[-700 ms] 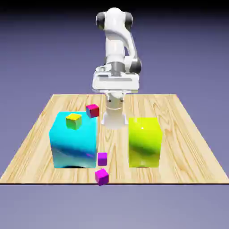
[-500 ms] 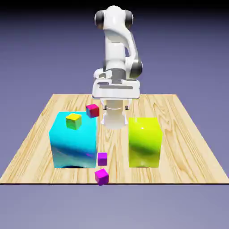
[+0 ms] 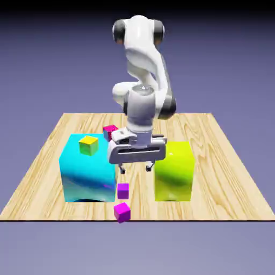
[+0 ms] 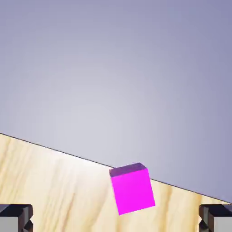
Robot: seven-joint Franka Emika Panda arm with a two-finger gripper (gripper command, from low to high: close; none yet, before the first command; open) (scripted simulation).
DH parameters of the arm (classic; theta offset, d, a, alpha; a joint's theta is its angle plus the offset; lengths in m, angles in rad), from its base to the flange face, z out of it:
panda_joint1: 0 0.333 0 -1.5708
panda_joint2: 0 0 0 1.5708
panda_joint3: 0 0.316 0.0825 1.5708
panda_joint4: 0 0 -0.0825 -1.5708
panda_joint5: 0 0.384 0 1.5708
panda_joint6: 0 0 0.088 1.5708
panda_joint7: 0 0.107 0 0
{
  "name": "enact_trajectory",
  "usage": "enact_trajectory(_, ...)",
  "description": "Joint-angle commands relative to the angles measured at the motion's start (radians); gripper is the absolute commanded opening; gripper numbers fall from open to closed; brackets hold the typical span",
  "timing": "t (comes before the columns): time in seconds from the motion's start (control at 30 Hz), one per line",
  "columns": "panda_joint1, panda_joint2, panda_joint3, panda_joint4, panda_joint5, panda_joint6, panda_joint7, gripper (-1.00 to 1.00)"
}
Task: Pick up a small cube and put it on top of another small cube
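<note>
The small cube (image 3: pixel 122 212), magenta-pink with purple-shaded sides, lies by the table's near edge. In the hand view this small cube (image 4: pixel 132 188) sits ahead of the fingers, close to the table edge. A tiny violet cube (image 3: pixel 123 190) rests just behind it, beside the cyan block. My gripper (image 3: pixel 136 169) hangs open between the two big blocks, above and behind the violet cube, holding nothing. In the hand view the gripper (image 4: pixel 116 220) shows both fingertips (image 4: pixel 16 217) far apart at the bottom corners.
A big cyan block (image 3: pixel 88 169) stands on the exterior view's left with a tiny yellow cube (image 3: pixel 88 145) on top. A big yellow-green block (image 3: pixel 173 171) stands on the right. A tiny red-pink cube (image 3: pixel 110 130) peeks out behind the hand. The wooden table (image 3: pixel 231 177) ends just past the magenta cube.
The arm has bent forward and down. The hand dropped from the table's back to between the two big blocks, nearer the small cubes. The cubes have not moved.
</note>
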Motion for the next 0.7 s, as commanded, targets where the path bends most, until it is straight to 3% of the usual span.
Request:
enact_trajectory(0.0,0.005,0.036,-0.005,0.034,-0.005,-0.036,-0.010,0.00)
enact_trajectory(0.5,0.072,0.580,-0.077,0.539,-0.087,-0.579,-0.157,0.00)
enact_trajectory(0.57,0.073,0.585,-0.077,0.543,-0.088,-0.584,-0.158,0.00)
enact_trajectory(0.67,0.059,0.610,-0.080,0.439,-0.096,-0.453,-0.142,0.00)
